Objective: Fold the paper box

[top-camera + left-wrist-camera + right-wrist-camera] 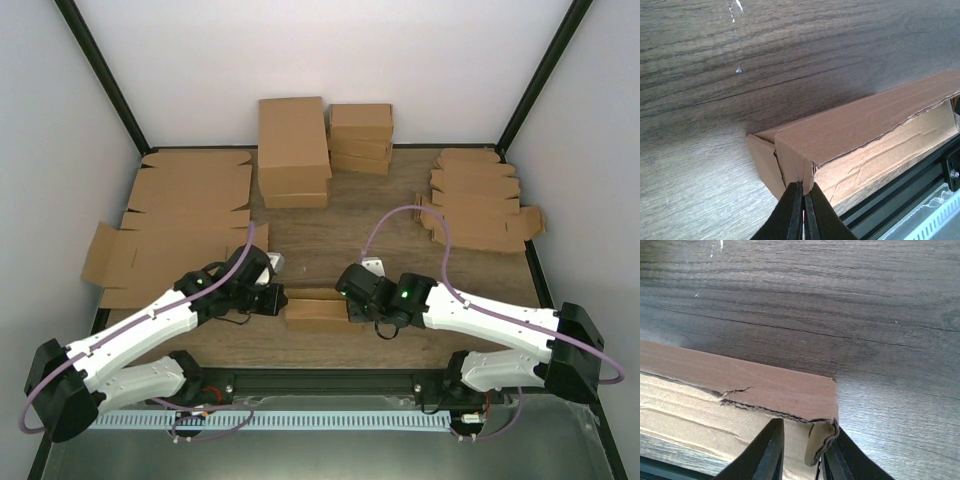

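The paper box [315, 311] is a small brown oblong held above the table near its front edge, between my two grippers. My left gripper [277, 299] is at its left end. In the left wrist view the left gripper [803, 185] is shut, pinching the lower edge of the end wall of the paper box [850, 125]. My right gripper [352, 305] is at the right end. In the right wrist view the right gripper [803, 432] stands open astride the crumpled end wall of the paper box [765, 385]. That wall rests against the right finger, with a gap to the left one.
Large flat cardboard sheets [185, 215] lie at the left. Folded brown boxes [293, 150] and a second stack [360, 135] stand at the back. A pile of flat die-cut blanks [478, 200] sits at the right. A black rail [320, 381] runs along the near edge.
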Action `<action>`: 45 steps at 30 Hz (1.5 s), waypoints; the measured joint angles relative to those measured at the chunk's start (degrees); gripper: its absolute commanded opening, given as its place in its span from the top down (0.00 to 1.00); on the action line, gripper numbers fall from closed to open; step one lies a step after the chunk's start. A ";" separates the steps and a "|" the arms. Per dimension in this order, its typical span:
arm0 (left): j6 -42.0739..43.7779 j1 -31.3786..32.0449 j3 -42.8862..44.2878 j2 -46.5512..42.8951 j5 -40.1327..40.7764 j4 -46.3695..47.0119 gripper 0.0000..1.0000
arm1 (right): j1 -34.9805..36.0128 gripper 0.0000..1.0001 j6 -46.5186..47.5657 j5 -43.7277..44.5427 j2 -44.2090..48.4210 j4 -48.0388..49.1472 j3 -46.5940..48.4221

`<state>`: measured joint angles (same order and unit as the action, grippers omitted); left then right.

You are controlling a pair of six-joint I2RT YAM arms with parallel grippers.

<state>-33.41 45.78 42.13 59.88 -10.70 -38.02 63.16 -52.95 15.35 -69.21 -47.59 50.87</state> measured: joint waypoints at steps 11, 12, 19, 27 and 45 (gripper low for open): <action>-0.98 1.88 0.61 0.31 0.46 -0.94 0.96 | 0.07 0.39 2.80 -4.17 3.21 3.80 -3.37; -1.38 2.21 0.50 0.24 0.37 -0.66 0.96 | 0.07 0.35 2.86 -4.83 3.76 4.61 -4.33; -3.96 3.04 -1.11 -1.42 0.31 0.70 0.96 | 0.04 0.07 5.29 -10.54 12.74 14.47 -12.79; -5.42 3.26 -1.77 -2.23 0.98 1.05 0.96 | 0.02 0.00 7.32 -12.33 15.58 20.09 -16.22; -5.62 3.78 -1.88 -2.29 0.48 1.31 0.96 | 1.07 0.15 6.45 -3.08 13.97 -0.92 -0.68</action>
<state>-39.03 49.56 40.25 57.58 -10.22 -36.71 64.23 -46.50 12.27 -55.24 -48.51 50.19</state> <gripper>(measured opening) 0.039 0.922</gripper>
